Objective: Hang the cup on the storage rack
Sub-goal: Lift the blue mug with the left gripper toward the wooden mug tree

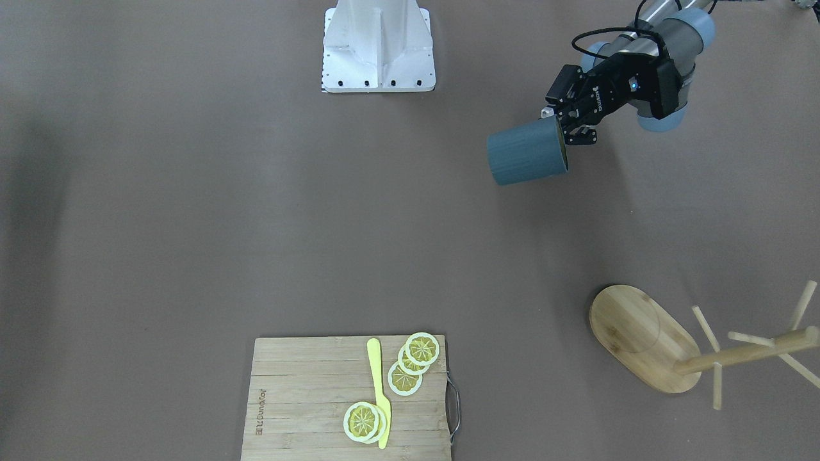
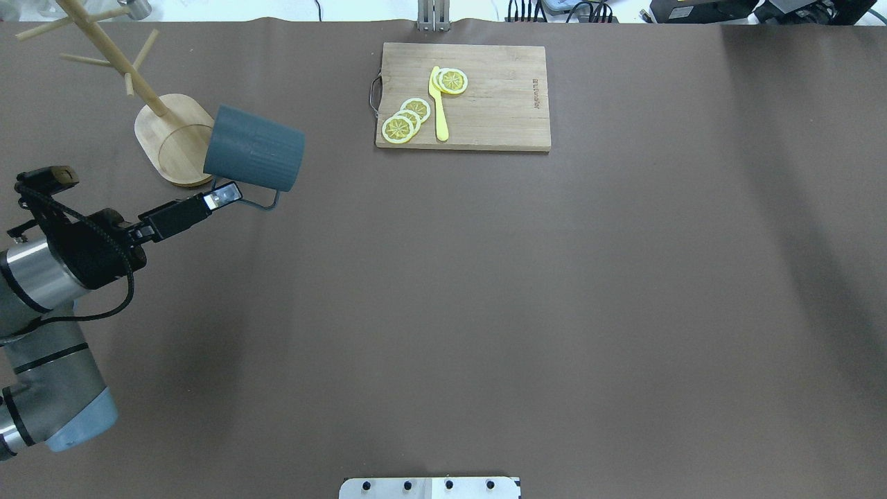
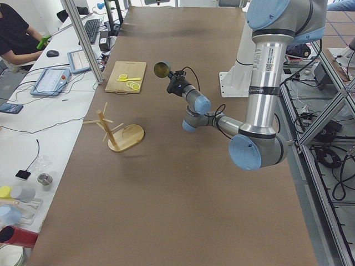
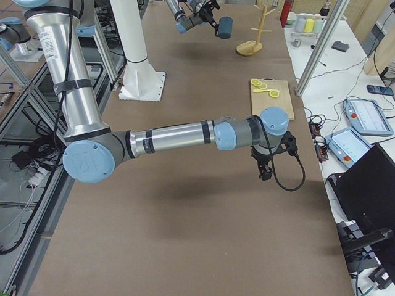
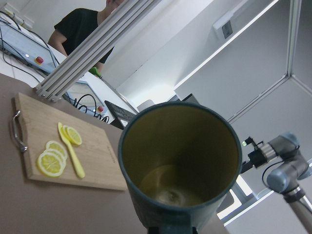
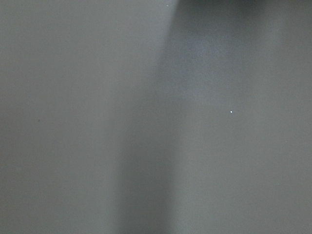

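Note:
My left gripper (image 1: 567, 125) is shut on the handle of the dark teal-blue cup (image 1: 526, 152), holding it on its side in the air above the table. From overhead the cup (image 2: 254, 149) hangs just beside the base of the bamboo storage rack (image 2: 173, 138), its loop handle toward the gripper (image 2: 225, 195). The left wrist view looks straight into the cup's (image 5: 180, 161) yellowish inside. The storage rack (image 1: 647, 346) stands upright with bare pegs. My right gripper (image 4: 264, 171) shows only in the exterior right view, low over the table; it is open.
A bamboo cutting board (image 2: 499, 104) with lemon slices (image 2: 405, 119) and a yellow knife (image 2: 438, 104) lies at the far middle of the table. The robot's white base (image 1: 378, 48) is at the near edge. A person (image 3: 14, 39) sits at a side desk.

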`<state>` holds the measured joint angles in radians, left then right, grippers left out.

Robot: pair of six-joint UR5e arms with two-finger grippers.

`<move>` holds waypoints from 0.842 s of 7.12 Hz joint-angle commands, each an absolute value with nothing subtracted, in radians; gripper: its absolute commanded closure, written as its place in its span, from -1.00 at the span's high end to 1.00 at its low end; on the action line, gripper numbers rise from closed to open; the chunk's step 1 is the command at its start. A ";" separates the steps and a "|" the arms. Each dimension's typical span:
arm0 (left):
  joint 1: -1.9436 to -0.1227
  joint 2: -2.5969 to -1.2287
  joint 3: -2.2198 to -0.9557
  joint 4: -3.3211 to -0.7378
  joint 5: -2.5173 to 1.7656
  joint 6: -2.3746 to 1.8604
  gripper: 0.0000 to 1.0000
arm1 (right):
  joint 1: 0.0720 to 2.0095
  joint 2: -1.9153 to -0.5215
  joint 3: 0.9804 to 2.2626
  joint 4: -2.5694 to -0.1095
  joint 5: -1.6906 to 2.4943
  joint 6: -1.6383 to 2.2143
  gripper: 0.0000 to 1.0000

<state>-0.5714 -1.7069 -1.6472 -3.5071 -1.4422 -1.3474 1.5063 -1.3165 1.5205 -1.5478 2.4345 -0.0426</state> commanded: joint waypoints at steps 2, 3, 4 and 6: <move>-0.584 -1.838 -1.455 -3.670 -1.331 -1.573 -1.00 | 1.506 -1.310 1.522 -1.548 2.434 -0.041 1.00; -0.618 -1.862 -1.389 -3.694 -1.316 -1.654 -1.00 | 1.508 -1.315 1.535 -1.548 2.434 -0.041 1.00; -0.677 -1.865 -1.353 -3.691 -1.327 -1.792 -1.00 | 1.511 -1.319 1.549 -1.548 2.431 -0.020 1.00; -0.834 -1.899 -1.229 -3.688 -1.568 -1.934 -1.00 | 1.511 -1.338 1.589 -1.548 2.430 0.009 1.00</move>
<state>-0.7442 -1.8720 -1.3081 -3.6880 -1.4376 -1.8481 1.5104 -1.3253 1.5654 -1.5478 2.4307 -0.0031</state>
